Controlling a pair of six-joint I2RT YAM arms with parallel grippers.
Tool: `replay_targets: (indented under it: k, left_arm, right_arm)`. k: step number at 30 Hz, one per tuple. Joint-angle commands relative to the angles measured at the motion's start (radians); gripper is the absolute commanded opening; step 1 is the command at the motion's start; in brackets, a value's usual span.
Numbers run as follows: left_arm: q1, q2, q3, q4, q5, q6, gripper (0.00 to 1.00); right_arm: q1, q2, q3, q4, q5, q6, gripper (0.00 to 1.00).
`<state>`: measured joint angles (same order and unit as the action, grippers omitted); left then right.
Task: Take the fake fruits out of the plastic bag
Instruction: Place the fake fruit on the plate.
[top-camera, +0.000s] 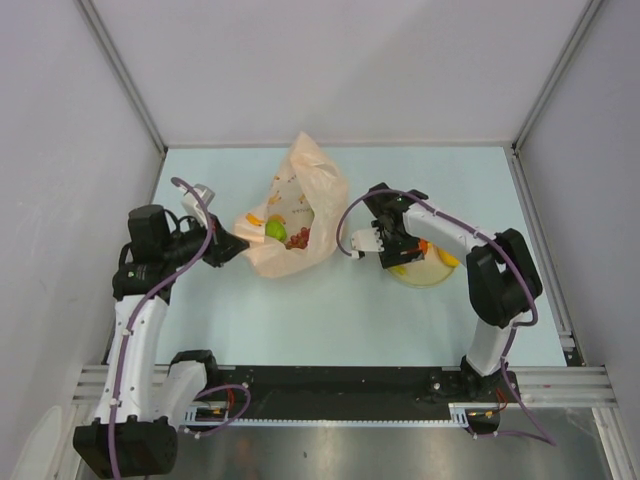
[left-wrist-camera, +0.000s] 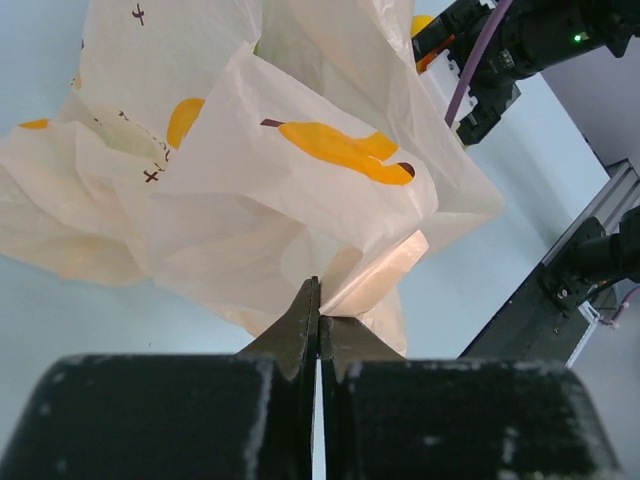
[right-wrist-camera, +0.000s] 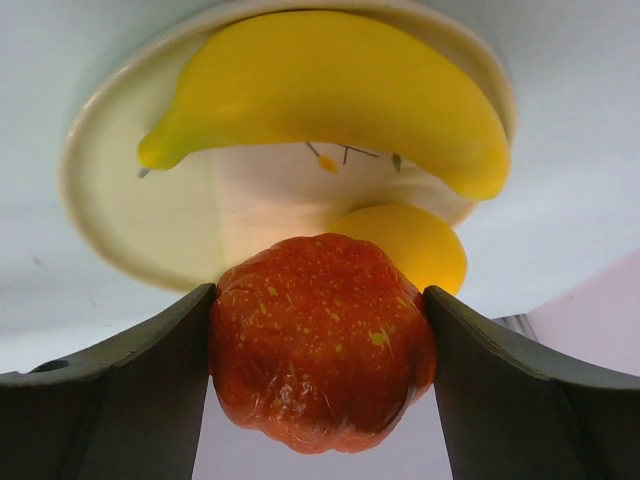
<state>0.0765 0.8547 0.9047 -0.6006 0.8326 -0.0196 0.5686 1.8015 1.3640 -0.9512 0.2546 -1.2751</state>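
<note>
Top view: bag (top-camera: 300, 175) is lying on the tabletop (top-camera: 330, 320), green apple (top-camera: 276, 230) & grapes (top-camera: 300, 238) inside. L wrist: L jaws are pinching its edge tight. R wrist: R jaws are holding the orange-red fruit (right-wrist-camera: 320, 370) by the plate (right-wrist-camera: 90, 160) w/ banana (right-wrist-camera: 330, 90) & lemon (right-wrist-camera: 420, 245). Next: open up, drop it there.

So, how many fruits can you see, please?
5: banana, lemon on the plate; orange fruit in the right gripper; apple, grapes in the bag. More may be hidden.

The left arm (top-camera: 135, 340) and right arm (top-camera: 452, 226) are white tubes with chunky black joints (a purple cable (top-camera: 340, 228) loops along each).
</note>
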Motion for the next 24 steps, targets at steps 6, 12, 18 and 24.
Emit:
replay_targets:
  k: [6, 12, 18, 24]
  left_arm:
    - [0.028, 0.009, 0.0, 0.019, 0.014, -0.011, 0.0]
    - [0.029, 0.026, 0.005, 0.027, 0.017, -0.014, 0.0]
    - [0.031, 0.033, -0.003, 0.038, 0.026, -0.026, 0.0]
    - [0.029, 0.029, -0.018, 0.056, 0.034, -0.037, 0.0]
  right_arm:
    - [-0.03, 0.081, 0.087, 0.045, -0.024, 0.014, 0.34]
    - [-0.038, 0.107, 0.107, 0.042, -0.044, 0.049, 0.43]
    - [-0.044, 0.116, 0.116, 0.048, -0.071, 0.079, 0.69]
    - [-0.038, 0.064, 0.138, 0.075, -0.127, 0.12, 0.87]
